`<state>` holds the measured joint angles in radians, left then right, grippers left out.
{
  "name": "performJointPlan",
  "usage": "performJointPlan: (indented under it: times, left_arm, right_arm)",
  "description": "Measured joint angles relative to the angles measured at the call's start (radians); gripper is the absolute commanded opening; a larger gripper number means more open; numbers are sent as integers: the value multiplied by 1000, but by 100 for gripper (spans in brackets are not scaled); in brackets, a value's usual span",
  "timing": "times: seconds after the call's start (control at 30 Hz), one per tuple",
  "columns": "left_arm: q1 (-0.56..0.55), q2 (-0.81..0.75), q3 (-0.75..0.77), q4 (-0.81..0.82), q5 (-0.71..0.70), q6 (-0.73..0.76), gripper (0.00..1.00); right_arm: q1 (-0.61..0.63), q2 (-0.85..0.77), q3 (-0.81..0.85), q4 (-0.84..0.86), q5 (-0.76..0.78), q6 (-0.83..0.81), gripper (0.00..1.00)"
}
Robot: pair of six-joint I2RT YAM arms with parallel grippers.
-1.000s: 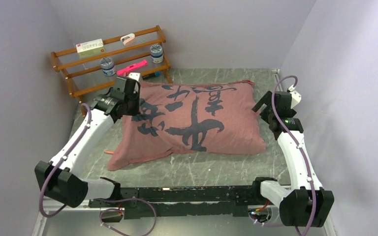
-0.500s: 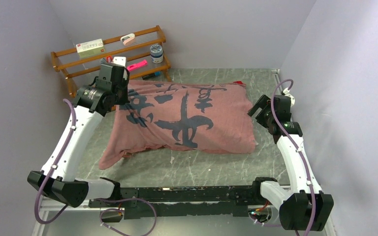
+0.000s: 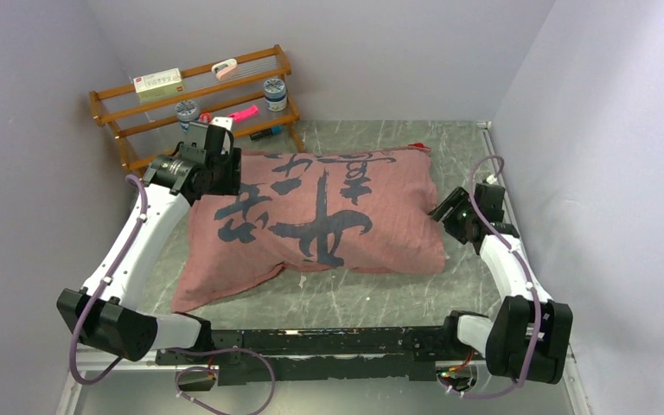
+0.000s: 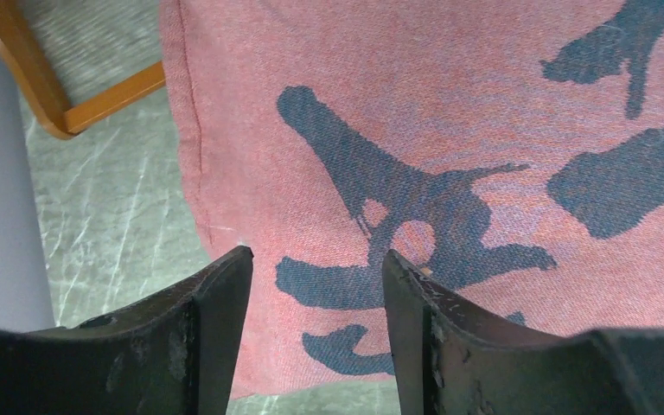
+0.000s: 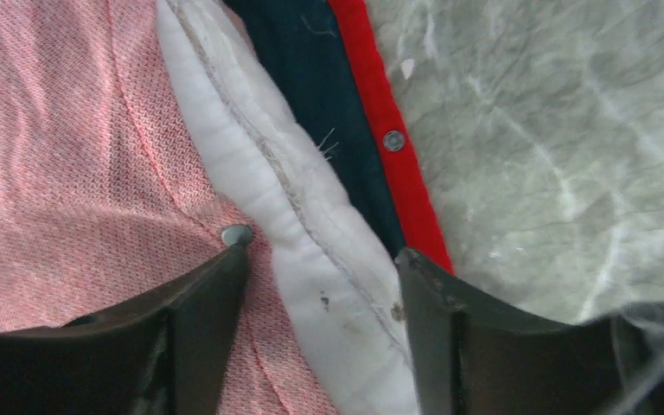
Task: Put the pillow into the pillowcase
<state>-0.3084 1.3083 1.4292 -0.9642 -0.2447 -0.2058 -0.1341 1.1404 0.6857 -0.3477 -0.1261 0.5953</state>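
Observation:
The pillowcase (image 3: pixel 328 216) lies flat and stuffed on the table, its pale pink side with dark brush characters facing up. In the top view the pillow is hidden inside it. My left gripper (image 3: pixel 225 169) hovers open over the case's far left corner, and the left wrist view shows printed fabric (image 4: pixel 450 130) below the gripper (image 4: pixel 317 255), which holds nothing. My right gripper (image 3: pixel 443 216) is at the case's right end. There the white pillow (image 5: pixel 251 164) bulges out between the pink cloth (image 5: pixel 69 156) and a red hem (image 5: pixel 372 78). The right gripper (image 5: pixel 322 252) straddles that white edge, open.
A wooden rack (image 3: pixel 199 95) with jars and small items stands at the far left corner, close behind my left gripper; one leg (image 4: pixel 69 95) shows in the left wrist view. Grey walls close in on the left, back and right. Marbled tabletop (image 3: pixel 354 294) shows in front of the case.
My left gripper opened and released the case's left corner, which dropped and settled leftward. My right gripper moved down and nearer, onto the case's right end, its jaws narrowing.

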Motion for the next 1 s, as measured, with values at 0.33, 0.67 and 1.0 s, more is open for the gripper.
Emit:
performJointPlan:
  times: [0.33,0.67,1.0]
  left_arm:
    - [-71,-1,44,72,191,-5,64]
    - [-216,80,183,205,409,-116,66]
    - [-270,296,435,288,536,-186,76]
  right_arm:
    - [-53,2,-115,286,-404,66,30]
    - [323,-98,-18,504,-523,183,28]
    - [792,-16,200,467,-500,41,28]
